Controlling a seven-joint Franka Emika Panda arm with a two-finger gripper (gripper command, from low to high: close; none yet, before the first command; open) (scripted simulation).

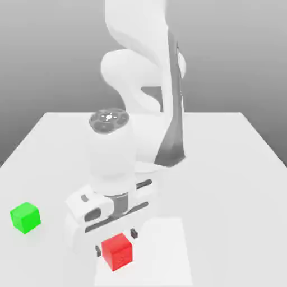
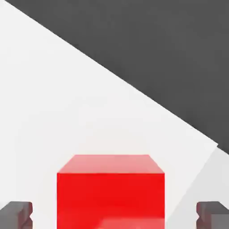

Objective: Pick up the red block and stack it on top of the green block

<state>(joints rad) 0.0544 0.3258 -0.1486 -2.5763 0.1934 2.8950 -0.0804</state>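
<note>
Grasping step in hand, judged from the layout. Claw (image 1: 116, 241) down at the table (image 1: 224, 146), fingers (image 2: 18, 214) apart and standing clear of the red block (image 1: 117, 252) on either side, gaps visible in the hand view, so not yet clamped. Red block sitting squarely between the pads, resting on the table, roughly centred. Green block (image 1: 25, 217) well apart from the claw, off toward the exterior view's left, also on the table.

To do it well: close evenly on the two opposite flat faces, keeping the block centred so neither pad pushes it sideways first. Grip low enough for a firm hold, firm before lifting. Lift straight up, then carry across to the green block, keeping the faces square for a stable stack.
</note>
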